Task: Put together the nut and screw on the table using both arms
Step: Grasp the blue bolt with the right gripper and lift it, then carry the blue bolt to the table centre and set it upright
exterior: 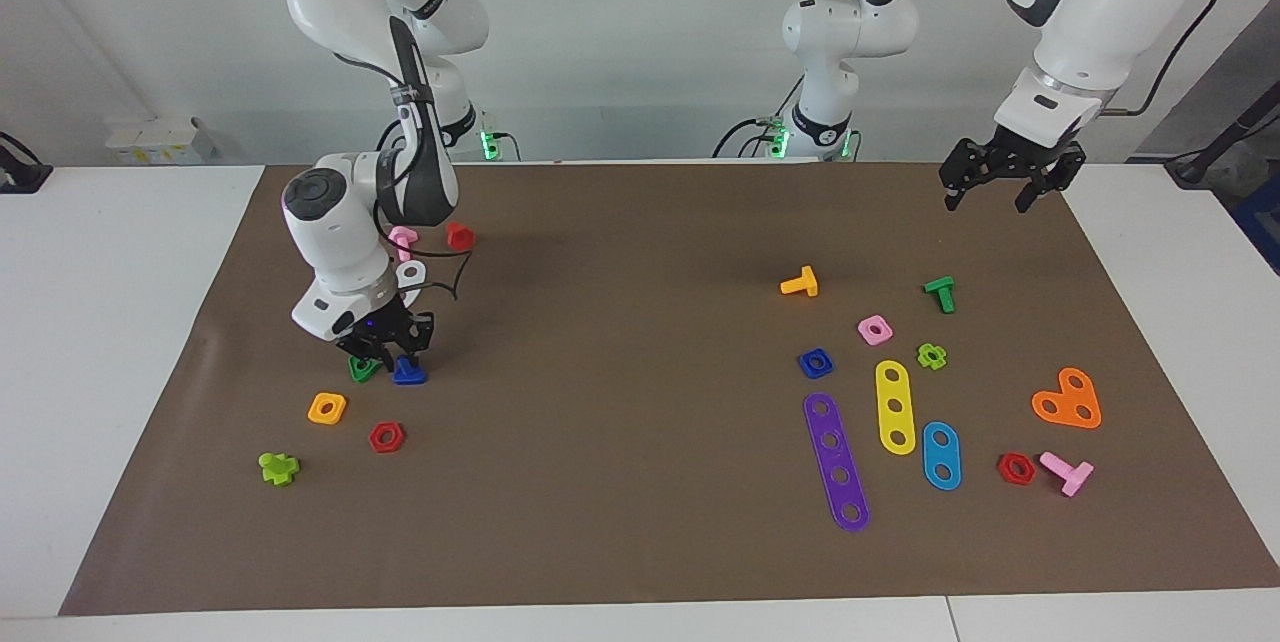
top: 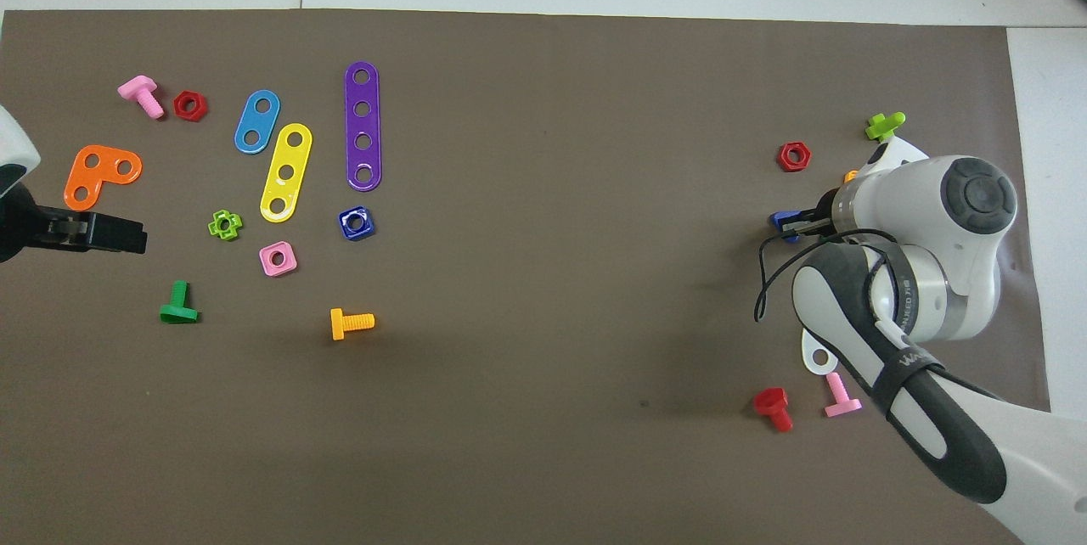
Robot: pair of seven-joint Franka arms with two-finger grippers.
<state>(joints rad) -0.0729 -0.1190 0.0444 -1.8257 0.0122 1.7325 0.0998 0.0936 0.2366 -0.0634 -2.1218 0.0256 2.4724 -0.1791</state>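
The dark-blue screw lies on the brown sheet at the right arm's end of the table, beside a green triangular nut. My right gripper is low over the screw and reaches down to it. In the overhead view the arm hides most of the screw and the gripper. The dark-blue square nut lies flat toward the left arm's end, also in the overhead view. My left gripper hangs open and empty, raised over the sheet's corner nearest its base.
Near the screw lie an orange square nut, a red hex nut and a light-green screw. Around the blue nut lie a pink square nut, an orange screw, a purple strip and a yellow strip.
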